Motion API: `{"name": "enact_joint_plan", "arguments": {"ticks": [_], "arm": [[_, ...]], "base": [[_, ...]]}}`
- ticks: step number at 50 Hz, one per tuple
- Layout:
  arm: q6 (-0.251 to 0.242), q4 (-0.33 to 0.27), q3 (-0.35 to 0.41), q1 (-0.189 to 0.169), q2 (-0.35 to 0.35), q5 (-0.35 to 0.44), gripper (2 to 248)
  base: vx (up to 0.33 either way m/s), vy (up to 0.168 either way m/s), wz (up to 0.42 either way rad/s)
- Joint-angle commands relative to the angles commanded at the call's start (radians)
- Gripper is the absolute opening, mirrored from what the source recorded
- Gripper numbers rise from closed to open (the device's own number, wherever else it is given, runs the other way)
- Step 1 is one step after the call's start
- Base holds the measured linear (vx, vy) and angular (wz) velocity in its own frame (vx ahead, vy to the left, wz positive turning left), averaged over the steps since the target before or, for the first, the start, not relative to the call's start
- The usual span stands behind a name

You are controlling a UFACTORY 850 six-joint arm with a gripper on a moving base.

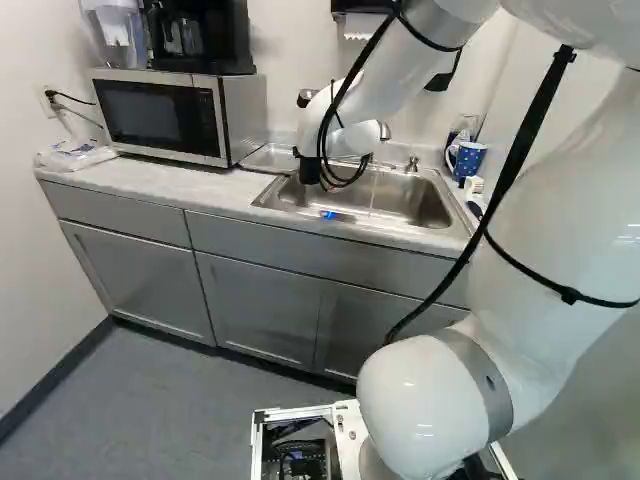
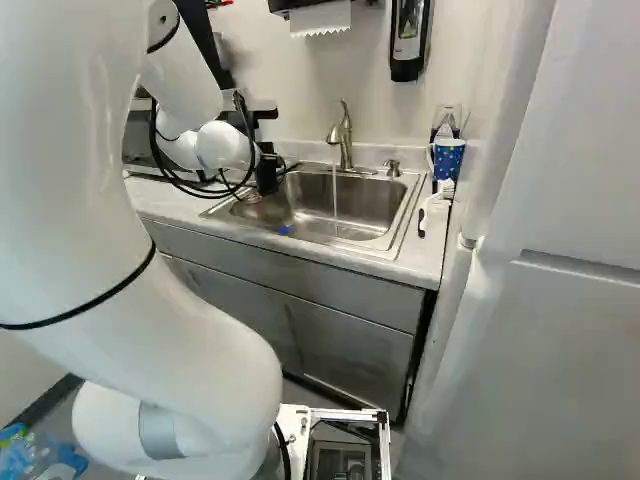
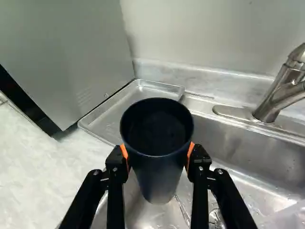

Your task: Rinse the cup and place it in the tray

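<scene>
In the right base view my gripper [image 2: 267, 172] is over the left part of the sink [image 2: 395, 228], its fingertips not distinct. The wrist view shows the gripper [image 3: 158, 160] shut on a dark cup [image 3: 157, 179], an orange pad against either side. The cup's open mouth faces the camera, and its inside looks dark. Ahead of the cup, the shallow metal tray [image 3: 102, 114] lies on the counter between microwave and sink, partly hidden by the cup. A thin stream of water [image 2: 335, 195] falls from the faucet [image 2: 345, 135] into the sink, to the right of the gripper.
The microwave [image 1: 165, 115] stands left of the tray. Behind the sink rises the faucet base [image 3: 267, 112]. A blue dotted cup [image 2: 448, 158] and a brush [image 2: 428, 210] are on the counter right of the sink. A plastic bag [image 1: 75, 155] lies at the counter's left end.
</scene>
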Motion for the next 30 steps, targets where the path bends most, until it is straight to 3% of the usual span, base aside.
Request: {"name": "enact_joint_plan", "arguments": {"ticks": [30], "arm": [[0.313,0.000,0.000,0.000,0.000,0.000,125]], "base": [[0.000,0.000,0.000]]}}
